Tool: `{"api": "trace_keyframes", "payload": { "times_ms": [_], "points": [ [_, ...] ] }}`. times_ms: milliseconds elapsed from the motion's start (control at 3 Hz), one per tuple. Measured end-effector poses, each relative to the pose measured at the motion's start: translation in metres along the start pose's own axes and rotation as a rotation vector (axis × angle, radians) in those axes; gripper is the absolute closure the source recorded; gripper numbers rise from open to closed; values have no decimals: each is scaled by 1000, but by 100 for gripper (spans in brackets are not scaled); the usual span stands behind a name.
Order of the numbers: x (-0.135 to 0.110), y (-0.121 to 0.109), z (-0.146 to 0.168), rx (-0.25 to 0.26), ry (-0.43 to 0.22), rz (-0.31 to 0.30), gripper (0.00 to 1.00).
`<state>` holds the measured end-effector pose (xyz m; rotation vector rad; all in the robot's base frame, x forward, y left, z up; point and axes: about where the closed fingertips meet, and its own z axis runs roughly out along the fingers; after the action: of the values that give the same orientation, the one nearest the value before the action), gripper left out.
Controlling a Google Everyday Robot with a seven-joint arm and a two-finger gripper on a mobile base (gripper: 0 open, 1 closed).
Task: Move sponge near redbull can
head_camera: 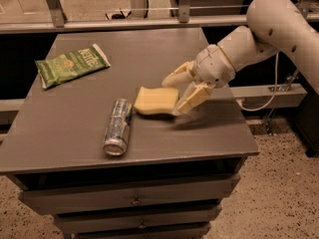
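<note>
Pale yellow sponge [153, 101] by open cream hand [172, 96] on grey table [65, 128] — silver-blue redbull can [117, 127], green bag [72, 63].

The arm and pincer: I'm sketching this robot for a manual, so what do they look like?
The arm is smooth off-white, built of rounded, bulbous segments, with small dark dots on the big joint. A thin pale cable hangs behind it. The pincer, over the table at the sponge, has two tapered pale yellow fingers on a round white wrist.
</note>
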<state>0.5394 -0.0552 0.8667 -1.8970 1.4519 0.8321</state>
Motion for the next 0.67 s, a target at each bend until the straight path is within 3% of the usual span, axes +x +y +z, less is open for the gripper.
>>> {"api": "trace_keyframes", "payload": {
  "times_ms": [333,667],
  "points": [
    [1,0,-2,6,9,-1,0],
    [2,0,-3,8,11,-2,0]
  ]
}}
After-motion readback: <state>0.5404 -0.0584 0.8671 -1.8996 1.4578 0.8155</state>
